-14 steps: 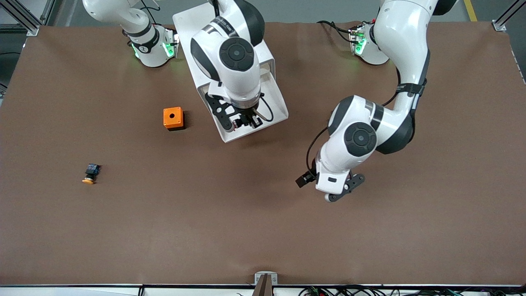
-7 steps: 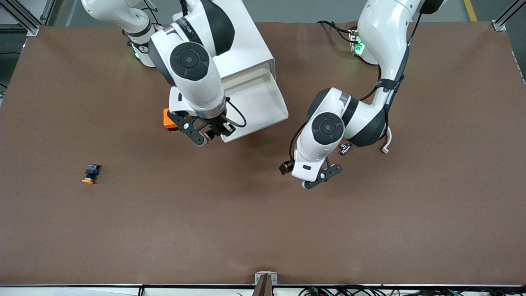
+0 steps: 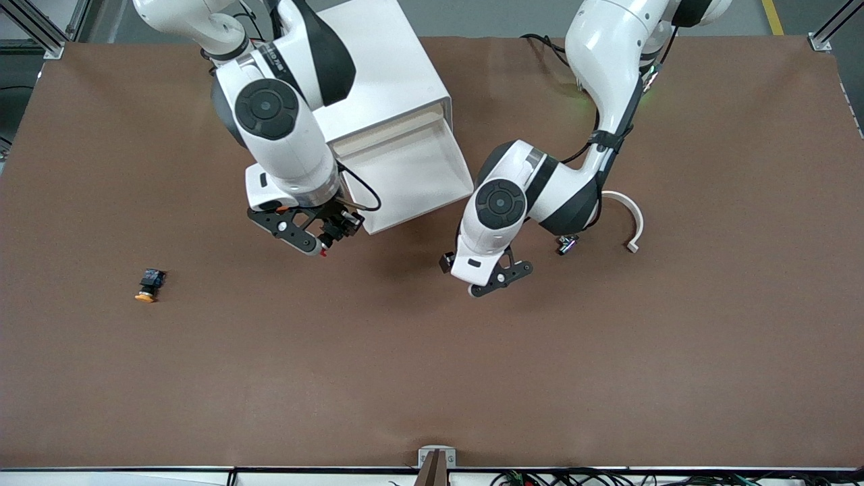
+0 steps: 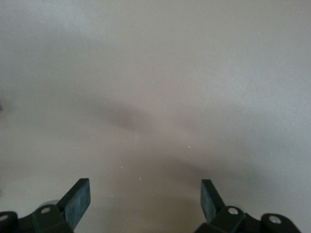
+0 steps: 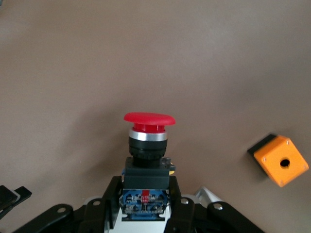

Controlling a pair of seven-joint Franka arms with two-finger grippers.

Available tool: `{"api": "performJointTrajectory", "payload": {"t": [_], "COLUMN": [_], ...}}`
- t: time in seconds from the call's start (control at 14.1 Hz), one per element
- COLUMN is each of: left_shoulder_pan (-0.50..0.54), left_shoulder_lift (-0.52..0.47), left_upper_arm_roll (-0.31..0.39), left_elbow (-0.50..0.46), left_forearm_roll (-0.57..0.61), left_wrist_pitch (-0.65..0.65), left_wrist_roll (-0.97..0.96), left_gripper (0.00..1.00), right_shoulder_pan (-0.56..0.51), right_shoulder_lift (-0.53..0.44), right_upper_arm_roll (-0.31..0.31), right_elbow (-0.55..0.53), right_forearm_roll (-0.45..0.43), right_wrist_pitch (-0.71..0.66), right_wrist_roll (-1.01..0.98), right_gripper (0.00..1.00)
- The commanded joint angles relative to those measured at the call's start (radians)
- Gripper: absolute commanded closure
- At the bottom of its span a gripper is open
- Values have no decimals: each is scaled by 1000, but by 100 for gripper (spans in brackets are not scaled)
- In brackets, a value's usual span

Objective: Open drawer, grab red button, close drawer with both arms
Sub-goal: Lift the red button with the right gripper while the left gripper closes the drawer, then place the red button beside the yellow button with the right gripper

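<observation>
- Standing toward the right arm's end of the desk (image 3: 607,378), the cabinet (image 3: 378,61) has its drawer (image 3: 405,177) pulled out; closing is the step left.
- Right end effector (image 3: 322,235) is clenched on the button (image 5: 147,141), over the desk just beside the drawer front.
- Left end effector (image 4: 145,198) hovers released over bare desk; it probably needs to push the drawer front.

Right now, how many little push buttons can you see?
2. The red-capped push button with black-and-blue body is held in the right gripper over the brown table, beside the open drawer. The orange-yellow-capped one lies toward the right arm's end.
</observation>
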Motion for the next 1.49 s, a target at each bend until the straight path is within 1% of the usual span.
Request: {"api": "performJointTrajectory", "payload": {"t": [0.0, 0.21, 0.43, 0.71, 0.92, 1.21, 1.35, 1.42], "left_shoulder_pan": [-21, -52, -73, -106, -130, -155, -173, -187], "left_shoulder_lift": [-1, 0, -1, 2, 11, 13, 13, 11], "left_upper_arm_roll": [0, 0, 0, -1, -1, -5, -5, -6], "left_elbow": [4, 4, 4, 4, 5, 7, 7, 8], "left_forearm_roll": [11, 11, 10, 8, 8, 4, -22, -38], "left_wrist_pitch": [0, 0, 0, 0, 0, 0, 0, 0], "left_wrist_roll": [-1, -1, -1, -1, -1, -1, -1, -1], "left_gripper": [0, 0, 0, 0, 0, 0, 0, 0], "right_shoulder_pan": [-35, -78, -121, -208, -295, -377, -430, -455], "right_shoulder_lift": [-115, -115, -116, -132, -132, -117, -91, -66], "right_upper_arm_roll": [13, 15, 15, 15, 16, 16, 16, 16], "right_elbow": [-205, -248, -291, -406, -502, -519, -516, -518], "right_forearm_roll": [-17, -77, -77, -77, -77, -77, -75, -75], "right_wrist_pitch": [85, 90, 134, 235, 349, 390, 409, 448], "right_wrist_roll": [-101, -177, -245, -366, -501, -624, -711, -740], "right_gripper": [100, 100, 100, 100, 100, 100, 100, 100]}}
